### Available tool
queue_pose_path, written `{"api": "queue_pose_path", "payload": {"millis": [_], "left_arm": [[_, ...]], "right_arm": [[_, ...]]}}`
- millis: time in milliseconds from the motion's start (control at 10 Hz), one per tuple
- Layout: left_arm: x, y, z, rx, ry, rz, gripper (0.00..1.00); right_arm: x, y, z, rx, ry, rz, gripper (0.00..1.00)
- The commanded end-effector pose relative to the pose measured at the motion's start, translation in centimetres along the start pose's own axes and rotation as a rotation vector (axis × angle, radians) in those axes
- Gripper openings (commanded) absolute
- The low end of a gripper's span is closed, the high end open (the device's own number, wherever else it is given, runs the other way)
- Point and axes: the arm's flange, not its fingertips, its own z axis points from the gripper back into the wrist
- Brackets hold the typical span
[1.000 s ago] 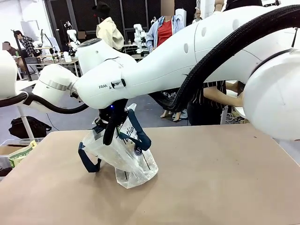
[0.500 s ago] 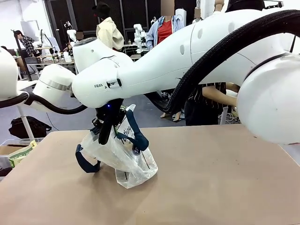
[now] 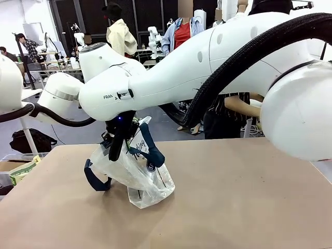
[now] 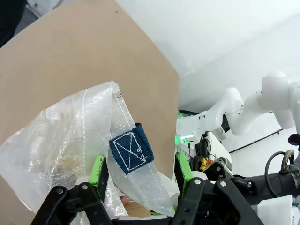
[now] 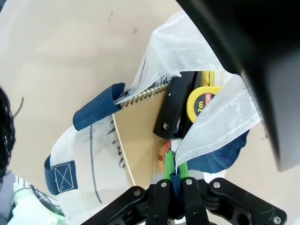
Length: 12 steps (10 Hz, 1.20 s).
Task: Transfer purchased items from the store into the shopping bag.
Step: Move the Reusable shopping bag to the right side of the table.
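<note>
We judge the loading step to be in hand: the shopping bag (image 3: 136, 174) stands on the tabletop (image 3: 233, 197) at its left half, mouth held up by the right arm only. Inside it, the right wrist view shows a spiral-bound notebook (image 5: 140, 136), a yellow tape measure (image 5: 202, 104) and a black flat object (image 5: 172, 112) we cannot identify.

Right pincer (image 5: 174, 180): green pads pressed together, pinching the bag's navy strap handle (image 5: 174, 183) with the translucent plastic rising from it. In the front view this arm reaches across from the right and hangs over the bag's top.

Left pincer (image 4: 139, 171): spread wide, its fingers (image 4: 98, 169) standing either side of the bag's plastic rim, where a navy strap patch with white cross-stitching (image 4: 131, 152) sits between them. We cannot tell whether the pads touch the plastic; no grip is evident.

In our judgement, the next move calls for closing the left pincer on the rim by the strap patch, then opening the right one.
</note>
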Motion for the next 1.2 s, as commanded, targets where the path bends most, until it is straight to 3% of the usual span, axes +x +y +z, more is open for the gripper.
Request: {"api": "queue_pose_path", "payload": {"millis": [0, 700, 1100], "left_arm": [[0.9, 0.4, 0.2, -0.007, 0.036, -0.001, 0.74], [1.6, -1.4, -1.6, 0.265, 0.145, 0.006, 0.74], [1.7, -1.5, -2.6, 0.518, 0.194, 0.074, 0.74]], "right_arm": [[1.1, 0.1, 0.1, -0.019, -0.001, 0.005, 0.0], [1.5, 1.2, 0.2, -0.041, 0.013, 0.01, 0.0], [1.4, 1.3, 0.2, -0.045, 0.01, 0.007, 0.0]]}}
